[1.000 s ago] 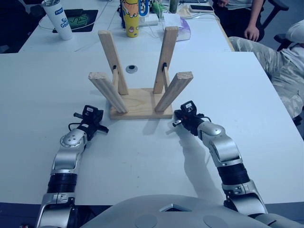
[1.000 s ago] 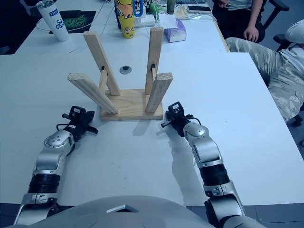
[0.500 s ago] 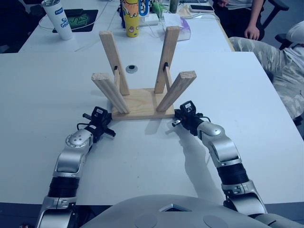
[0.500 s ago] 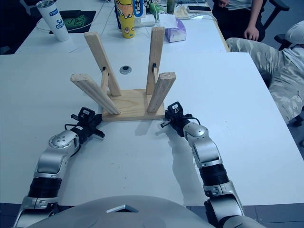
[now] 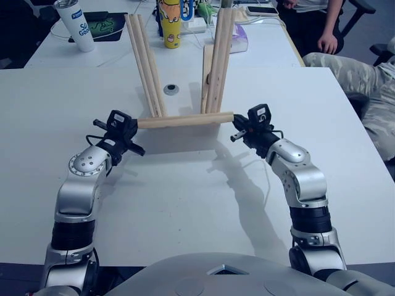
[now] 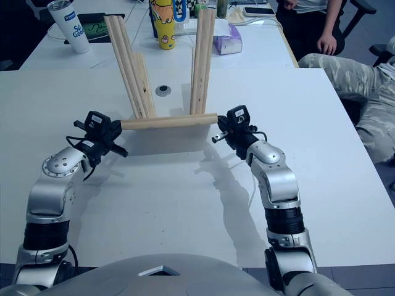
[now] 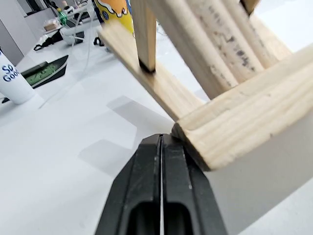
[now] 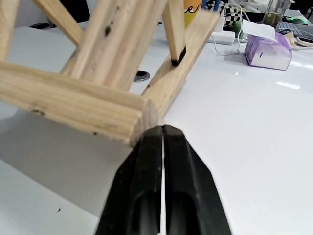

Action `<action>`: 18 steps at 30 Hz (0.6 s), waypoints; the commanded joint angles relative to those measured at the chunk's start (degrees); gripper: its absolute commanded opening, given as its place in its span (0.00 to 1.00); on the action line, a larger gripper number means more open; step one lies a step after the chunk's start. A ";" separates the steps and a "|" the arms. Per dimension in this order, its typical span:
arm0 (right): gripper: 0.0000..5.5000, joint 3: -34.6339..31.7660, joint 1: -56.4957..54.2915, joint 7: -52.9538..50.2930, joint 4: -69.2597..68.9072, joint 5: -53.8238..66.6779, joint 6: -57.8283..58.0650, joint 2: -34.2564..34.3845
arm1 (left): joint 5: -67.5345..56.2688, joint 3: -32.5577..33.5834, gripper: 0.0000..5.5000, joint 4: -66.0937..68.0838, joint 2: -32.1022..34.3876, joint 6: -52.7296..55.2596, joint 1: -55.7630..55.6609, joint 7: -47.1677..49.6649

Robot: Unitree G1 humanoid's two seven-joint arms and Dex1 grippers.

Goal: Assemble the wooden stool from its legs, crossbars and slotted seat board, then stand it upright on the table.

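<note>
The wooden stool is tipped up on the white table (image 5: 185, 197), its seat board (image 5: 185, 120) edge-on to me and raised. Its legs (image 5: 143, 58) point away toward the table's back, with a crossbar (image 7: 145, 34) between them. My left gripper (image 5: 126, 128) is shut, its tip touching the seat's left corner (image 7: 195, 134). At the seat's right corner (image 8: 142, 115) my right gripper (image 5: 242, 131) is also shut, its tip pressed against the wood. Neither holds anything between its fingers.
Behind the stool stand a white tumbler (image 5: 74, 23), a yellow cup (image 5: 171, 21), a black mat (image 5: 105, 26) and a purple tissue pack (image 5: 237, 38). A cable grommet (image 5: 171, 89) lies under the legs. A person sits at the right (image 5: 364, 80).
The stool has tilted up from resting seat-down with legs up; its seat is now raised edge-on. Both grippers rose with the seat's corners, the left one having closed in first.
</note>
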 commanded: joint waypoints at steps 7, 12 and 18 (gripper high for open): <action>0.00 2.36 -3.91 2.89 -3.86 5.70 1.28 3.72 | -3.51 -2.21 0.00 -1.40 -2.15 -0.07 -1.09 -2.85; 0.00 1.42 -4.28 1.82 -1.61 4.23 0.47 2.81 | -1.04 0.00 0.00 3.07 -1.30 0.20 -0.44 -0.31; 0.00 -1.38 -8.28 -2.00 10.06 -1.34 -2.59 -1.00 | 3.22 1.48 0.00 10.08 0.78 1.08 -1.26 4.33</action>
